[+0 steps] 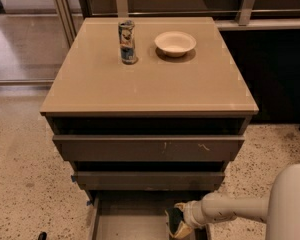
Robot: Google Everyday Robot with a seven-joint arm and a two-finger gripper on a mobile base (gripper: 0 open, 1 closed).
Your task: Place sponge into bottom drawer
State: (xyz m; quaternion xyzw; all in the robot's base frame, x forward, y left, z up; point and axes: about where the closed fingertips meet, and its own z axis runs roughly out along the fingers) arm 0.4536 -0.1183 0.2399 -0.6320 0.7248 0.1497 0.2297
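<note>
The bottom drawer is pulled open at the foot of the cabinet, and its flat grey floor shows. My gripper reaches in from the right and hangs over the right part of the drawer. It is shut on the sponge, whose dark green layer faces left with pale yellow foam below. The sponge is held just above the drawer floor, near its right wall.
A tall can and a white bowl stand on the cabinet top. The upper drawer front and middle drawer front jut out slightly above the open drawer. Speckled floor lies on both sides.
</note>
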